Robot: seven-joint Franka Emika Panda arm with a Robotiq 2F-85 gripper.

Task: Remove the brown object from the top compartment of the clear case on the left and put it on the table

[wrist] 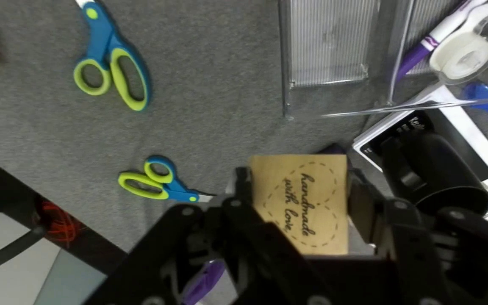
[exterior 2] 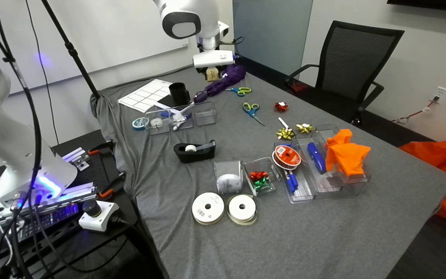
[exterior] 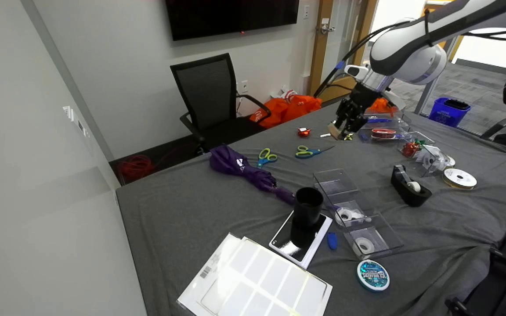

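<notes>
The brown object (wrist: 311, 199) is a flat tan square printed "handmade with love". My gripper (wrist: 300, 184) is shut on it, with one finger pressed to each side edge. In both exterior views the brown object (exterior: 334, 131) hangs from the gripper above the table (exterior: 191, 206), which is covered in dark grey cloth. The clear case (exterior 2: 205, 116) stands on the cloth. Nothing shows in its end compartment (wrist: 328, 42), while tape rolls and a purple marker lie in the others.
A purple umbrella (exterior: 253, 173), two scissors (wrist: 112, 63) (wrist: 163, 182) and a black mug (exterior: 308, 206) on a white box lie near the case. A black tape dispenser (exterior 2: 194, 151) and a clear organiser (exterior 2: 339, 190) with orange cloth stand elsewhere on the table.
</notes>
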